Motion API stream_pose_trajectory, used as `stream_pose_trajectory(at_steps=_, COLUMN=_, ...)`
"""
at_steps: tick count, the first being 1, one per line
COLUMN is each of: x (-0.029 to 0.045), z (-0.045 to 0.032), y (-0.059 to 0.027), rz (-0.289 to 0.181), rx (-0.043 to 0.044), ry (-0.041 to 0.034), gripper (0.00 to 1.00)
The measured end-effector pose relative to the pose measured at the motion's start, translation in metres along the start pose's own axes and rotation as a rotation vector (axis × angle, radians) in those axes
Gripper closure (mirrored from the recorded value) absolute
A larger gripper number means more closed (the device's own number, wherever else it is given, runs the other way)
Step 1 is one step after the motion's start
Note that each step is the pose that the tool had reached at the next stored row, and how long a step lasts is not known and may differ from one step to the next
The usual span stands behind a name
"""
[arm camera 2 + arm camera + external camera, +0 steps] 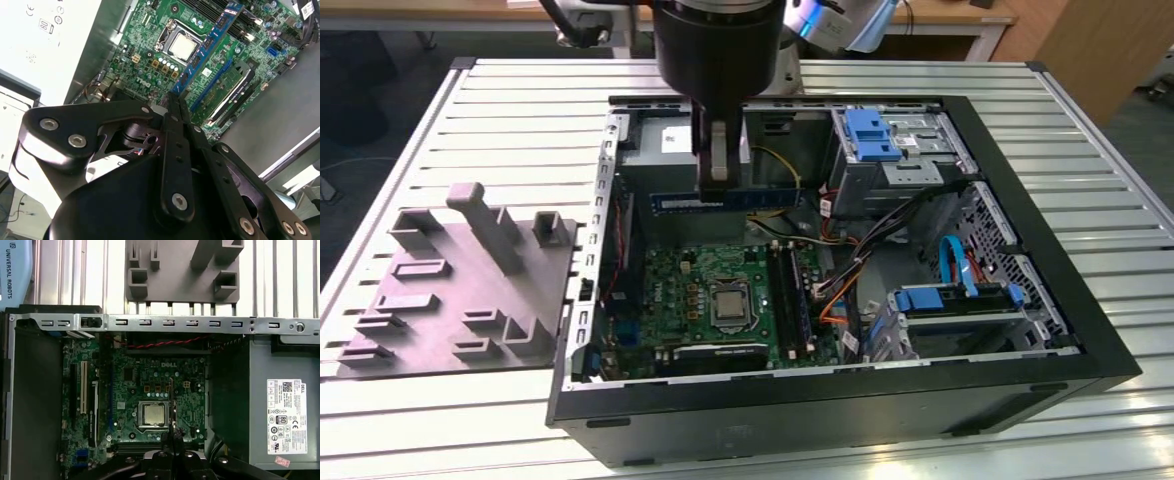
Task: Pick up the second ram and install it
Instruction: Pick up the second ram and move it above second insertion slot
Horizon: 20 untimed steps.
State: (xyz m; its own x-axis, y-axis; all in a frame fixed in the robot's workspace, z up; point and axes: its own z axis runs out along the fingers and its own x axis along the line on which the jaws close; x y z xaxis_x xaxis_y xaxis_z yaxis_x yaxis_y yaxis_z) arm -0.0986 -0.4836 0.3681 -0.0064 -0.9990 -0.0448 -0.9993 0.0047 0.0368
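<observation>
1. Because the long, thin, dark blue memory stick (761,198) was pinched by its upper edge alone, I judge it could have tipped or slipped. The jaws were closed narrowly on it, near its middle.
2. The stick ran across the open black computer case (827,405) from the exterior view's left to its right. That put it crosswise to the long black memory slots (783,290), which ran near to far on the green motherboard (674,290). Lowered on that heading, it would likely have hit the slot walls rather than seated.
3. A bundle of orange and black cables (834,300) lay just to the exterior view's right of the slots. It might have snagged one end of the stick.
4. The stick hung in the air over the far part of the case, above the board's far edge. It was just on the near side of the grey metal power supply (660,145) and well apart from the slots. In both wrist views it reached out past the jaws over the board (210,45) (171,400).
5. The black cylindrical arm (718,50) stood roughly upright over the case. Its jaws pointed straight down, and the case rested on the ribbed metal surface (520,100).
</observation>
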Motion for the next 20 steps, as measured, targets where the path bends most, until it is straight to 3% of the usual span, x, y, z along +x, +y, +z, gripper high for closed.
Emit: stream_pose_trajectory(at_steps=20, x=0.0007, z=0.0151, y=-0.0034, rz=-0.004, rx=-0.0002, ry=0.0001, gripper=0.89)
